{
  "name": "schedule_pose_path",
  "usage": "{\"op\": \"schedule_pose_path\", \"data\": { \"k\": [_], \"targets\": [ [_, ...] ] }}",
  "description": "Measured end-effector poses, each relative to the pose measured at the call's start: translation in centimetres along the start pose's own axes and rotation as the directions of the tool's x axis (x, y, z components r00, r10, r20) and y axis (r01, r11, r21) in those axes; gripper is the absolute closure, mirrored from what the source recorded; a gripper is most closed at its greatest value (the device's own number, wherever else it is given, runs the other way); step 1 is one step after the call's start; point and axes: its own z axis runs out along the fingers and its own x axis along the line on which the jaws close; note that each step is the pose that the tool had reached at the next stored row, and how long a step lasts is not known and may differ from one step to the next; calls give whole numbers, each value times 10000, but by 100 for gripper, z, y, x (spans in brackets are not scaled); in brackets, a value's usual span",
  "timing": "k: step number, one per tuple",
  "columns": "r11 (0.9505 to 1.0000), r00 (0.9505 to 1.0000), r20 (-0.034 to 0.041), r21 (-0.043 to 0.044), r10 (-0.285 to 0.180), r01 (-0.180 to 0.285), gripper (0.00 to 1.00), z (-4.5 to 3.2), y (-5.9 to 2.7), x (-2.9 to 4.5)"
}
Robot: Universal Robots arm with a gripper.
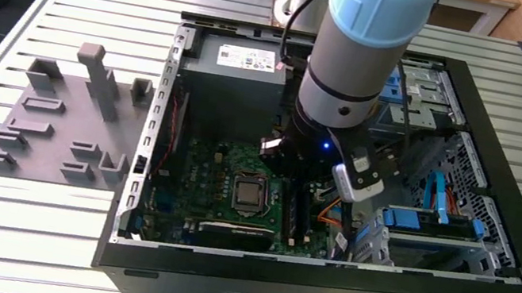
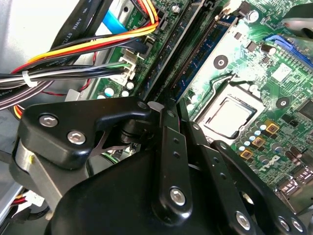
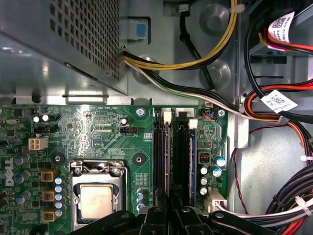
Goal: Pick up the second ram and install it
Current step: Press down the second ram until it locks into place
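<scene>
I see gripper [image 3: 168,215] low over memory slots [image 3: 173,156] on motherboard [image 3: 98,137]. Second ram [image 3: 192,161] seated in slot beside CPU socket [image 3: 95,200]. Grip nearly closed; can't tell if it's on something. White cable tags [image 3: 279,102] carry print, too small to make out.

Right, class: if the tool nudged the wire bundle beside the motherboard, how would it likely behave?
The wire bundle curves loosely, so it would probably flex rather than resist. A white cable tie binds it, so strands would likely shift together. It plugs into the motherboard, so a hard push might strain the connector.
</scene>
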Motion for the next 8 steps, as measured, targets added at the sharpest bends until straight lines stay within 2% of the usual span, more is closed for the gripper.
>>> {"op": "schedule_pose_path", "data": {
  "k": [8],
  "targets": [
    [10000, 10000, -6, 17, 0, 0, 86, 72, -1, 0]
  ]
}}
